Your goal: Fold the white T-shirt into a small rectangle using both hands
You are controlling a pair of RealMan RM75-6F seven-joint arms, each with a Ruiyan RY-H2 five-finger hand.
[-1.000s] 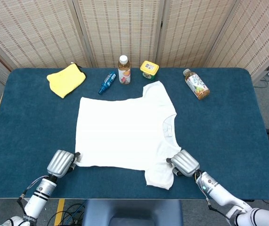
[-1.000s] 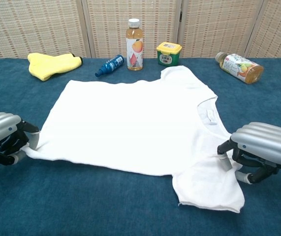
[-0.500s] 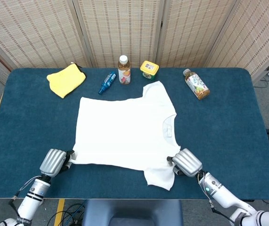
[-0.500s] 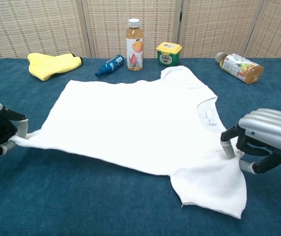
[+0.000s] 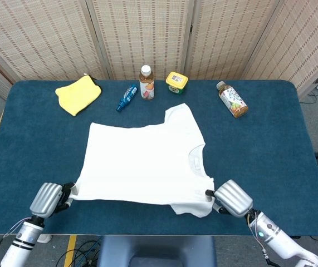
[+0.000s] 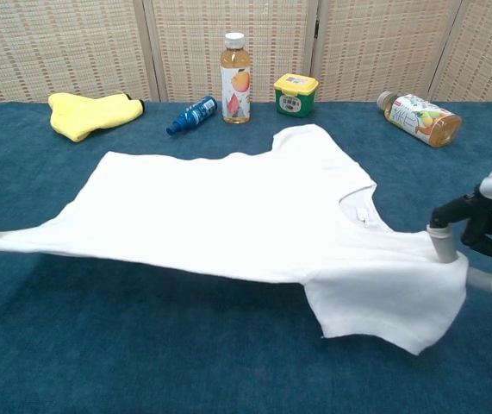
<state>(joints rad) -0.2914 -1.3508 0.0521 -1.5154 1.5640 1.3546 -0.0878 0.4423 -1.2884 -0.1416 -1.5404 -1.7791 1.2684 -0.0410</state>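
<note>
1. The white T-shirt (image 5: 145, 161) lies spread on the blue table (image 5: 270, 144), its near edge lifted and stretched between the two hands.
2. The left hand (image 5: 48, 199) pinches the shirt's near-left corner.
3. The right hand (image 5: 232, 198) pinches the shirt beside the near sleeve, which hangs down.
4. Behind the shirt: a yellow cloth (image 5: 78, 93), a small blue bottle (image 5: 127, 97), an upright drink bottle (image 5: 146, 82), a yellow tub (image 5: 176, 81) and a bottle lying flat (image 5: 231, 99).

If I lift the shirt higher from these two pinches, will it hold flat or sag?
Probably sag: the white T-shirt already dips between the left hand and right hand, and its near sleeve hangs limp. It looks light and thin, so it should lift easily but may slip from small pinches.
</note>
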